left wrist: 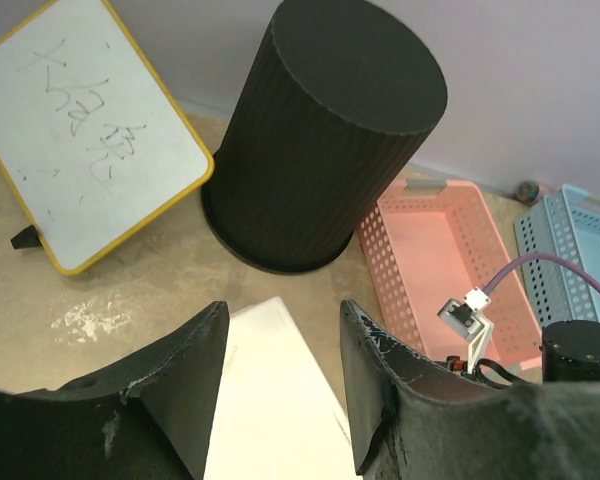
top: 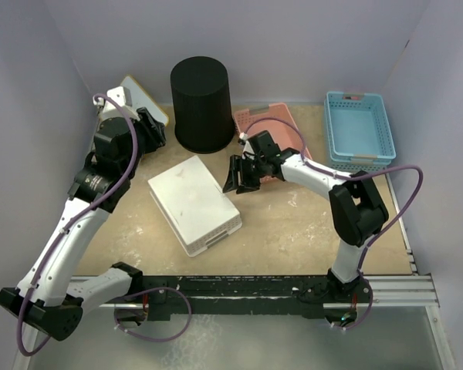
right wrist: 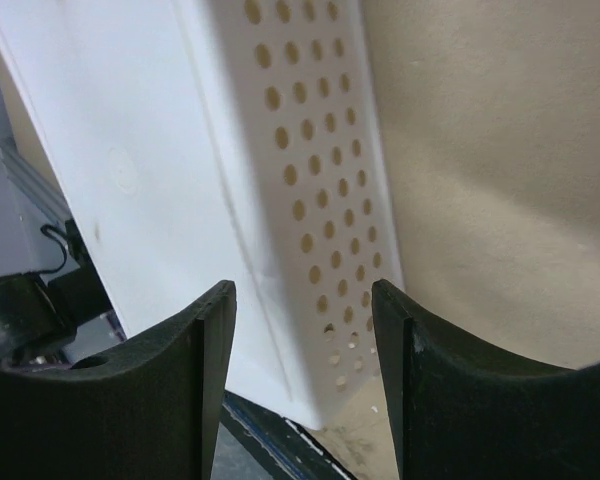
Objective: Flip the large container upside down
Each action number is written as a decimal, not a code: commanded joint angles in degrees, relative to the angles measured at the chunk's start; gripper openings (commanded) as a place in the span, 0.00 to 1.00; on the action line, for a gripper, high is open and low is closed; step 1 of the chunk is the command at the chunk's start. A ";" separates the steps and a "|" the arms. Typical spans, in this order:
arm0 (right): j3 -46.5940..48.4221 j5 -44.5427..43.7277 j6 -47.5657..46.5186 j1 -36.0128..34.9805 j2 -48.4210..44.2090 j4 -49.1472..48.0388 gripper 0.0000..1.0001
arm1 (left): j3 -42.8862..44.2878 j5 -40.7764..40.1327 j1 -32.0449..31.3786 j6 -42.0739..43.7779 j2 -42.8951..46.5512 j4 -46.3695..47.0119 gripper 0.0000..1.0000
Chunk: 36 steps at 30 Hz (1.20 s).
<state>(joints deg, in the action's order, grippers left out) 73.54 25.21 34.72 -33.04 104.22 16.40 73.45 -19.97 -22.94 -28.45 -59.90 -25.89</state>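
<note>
The large container, a black ribbed bin (top: 201, 104), stands at the back centre with its closed flat base up and its wider rim down on the table; it also shows in the left wrist view (left wrist: 325, 150). My left gripper (top: 152, 128) is open and empty, just left of the bin and apart from it; its jaws (left wrist: 280, 320) stand wide over a white basket's corner. My right gripper (top: 240, 176) is open and empty, to the front right of the bin, beside the white basket; its jaws (right wrist: 302, 300) stand apart over the basket's perforated side.
A white perforated basket (top: 194, 203) lies bottom up in the middle. A pink basket (top: 282, 127) sits right of the bin, a light-blue basket (top: 358, 128) at the far right. A yellow-edged whiteboard (top: 141, 95) leans at the back left. Walls close in on three sides.
</note>
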 commanded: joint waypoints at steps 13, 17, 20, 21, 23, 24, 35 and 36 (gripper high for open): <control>23.84 19.47 3.77 -19.43 17.35 -18.56 0.60 | 3.13 -2.84 0.15 0.62 1.47 -1.88 0.46; 19.61 14.42 -0.79 -16.63 12.45 -14.08 0.60 | 3.05 -2.80 0.09 0.81 1.43 -2.89 0.46; 12.47 5.85 -3.92 -11.55 5.08 -9.80 0.60 | 1.96 -2.27 0.12 0.95 1.49 -2.58 0.46; 10.55 2.19 -5.12 -9.54 2.80 -7.80 0.60 | 1.42 -1.63 0.12 1.02 1.33 -2.32 0.46; 8.02 -7.79 -8.65 -6.20 -2.57 -2.39 0.60 | 0.14 0.68 0.14 1.51 0.40 -2.02 0.46; 7.16 -13.37 -10.50 -4.88 -4.48 -0.15 0.61 | -0.72 2.42 0.06 1.52 -0.35 -2.09 0.46; 22.53 -35.68 -20.83 0.78 6.80 12.11 0.68 | -17.99 12.76 -8.79 -5.65 -12.78 4.92 0.46; 24.47 -35.08 -21.03 0.78 9.48 12.49 0.67 | -19.01 13.13 -8.79 -5.95 -13.51 5.16 0.46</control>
<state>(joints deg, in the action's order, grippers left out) 91.66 -4.84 17.87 -31.75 106.39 23.90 58.30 -9.80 -31.70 -31.09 -72.71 -24.67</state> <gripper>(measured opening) 0.691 0.458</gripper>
